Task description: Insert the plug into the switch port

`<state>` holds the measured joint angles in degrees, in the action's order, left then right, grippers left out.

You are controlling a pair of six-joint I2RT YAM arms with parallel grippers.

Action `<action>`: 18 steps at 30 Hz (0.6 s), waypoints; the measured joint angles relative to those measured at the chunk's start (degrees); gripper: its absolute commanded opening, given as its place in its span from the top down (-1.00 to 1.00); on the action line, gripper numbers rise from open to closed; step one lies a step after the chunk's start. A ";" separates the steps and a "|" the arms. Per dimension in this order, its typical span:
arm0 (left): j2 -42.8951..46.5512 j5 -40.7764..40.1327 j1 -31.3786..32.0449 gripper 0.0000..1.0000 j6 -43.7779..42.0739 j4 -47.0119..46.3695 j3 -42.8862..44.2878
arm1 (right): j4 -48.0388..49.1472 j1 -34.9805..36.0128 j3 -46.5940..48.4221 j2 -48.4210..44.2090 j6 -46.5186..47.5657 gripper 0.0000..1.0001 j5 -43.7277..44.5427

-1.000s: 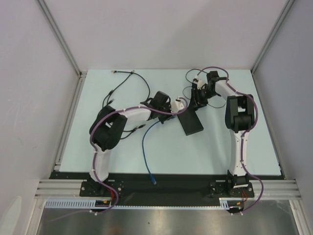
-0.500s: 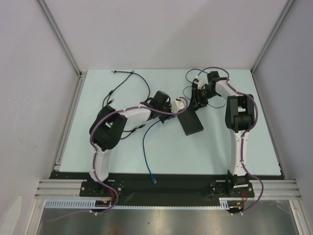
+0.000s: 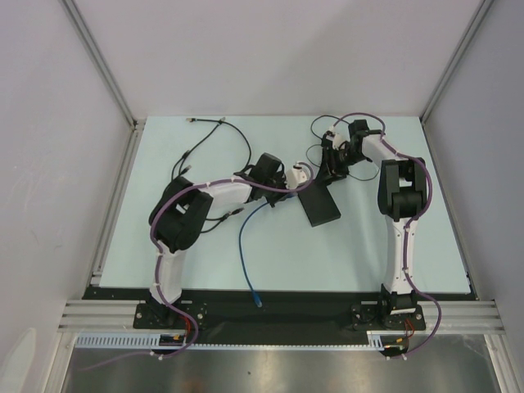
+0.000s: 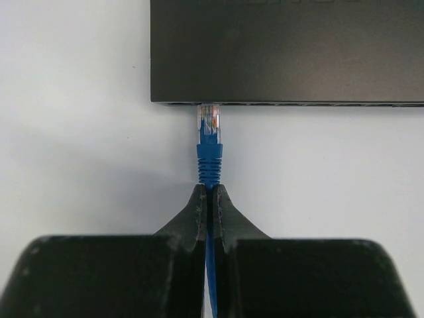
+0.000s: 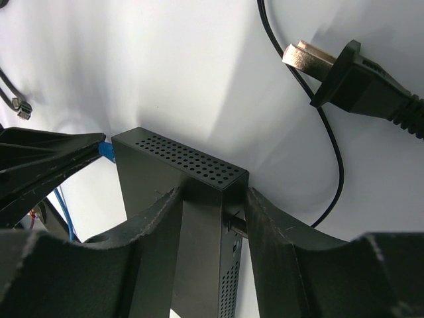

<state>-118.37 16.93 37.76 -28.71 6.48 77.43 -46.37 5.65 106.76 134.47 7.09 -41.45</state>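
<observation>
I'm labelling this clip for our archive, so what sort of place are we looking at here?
Probably a robotics lab test cell: a pale table boxed in by plain panels on metal rails, two robot arms bolted at its near edge, and a black switch with a blue cable.

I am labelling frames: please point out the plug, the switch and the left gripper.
plug [image 4: 210, 123], left wrist view, its clear tip.
switch [image 4: 285, 53], left wrist view, its top face.
left gripper [image 4: 209, 191], left wrist view, between its fingertips.

A power plug [image 5: 351, 73] crowds space beside the switch [image 5: 179, 162].
</observation>
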 measured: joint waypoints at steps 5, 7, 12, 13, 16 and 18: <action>0.44 -0.28 -0.02 0.99 0.94 -1.88 -1.22 | 0.02 -0.07 -0.02 0.02 0.04 0.06 -0.24; 0.66 -0.44 -0.02 0.99 1.46 -2.62 -1.73 | 0.00 -0.07 -0.02 0.02 0.07 0.05 -0.26; 1.14 -0.83 -0.02 0.99 2.10 -4.31 -2.58 | -0.02 -0.15 -0.02 0.02 0.11 0.06 -0.39; 1.18 -0.79 -0.02 1.00 2.29 -4.61 -2.75 | -0.02 -0.15 -0.02 0.02 0.11 0.05 -0.42; 1.68 -0.55 0.00 1.00 2.86 -5.86 -3.76 | -0.04 -0.17 -0.04 0.02 0.09 0.05 -0.42; 2.03 -0.20 0.00 0.99 3.23 -6.43 -4.24 | -0.04 -0.17 -0.04 0.02 0.07 0.05 -0.44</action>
<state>-116.33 16.73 37.76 -25.47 0.05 73.19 -46.41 5.48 106.72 134.50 7.16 -41.89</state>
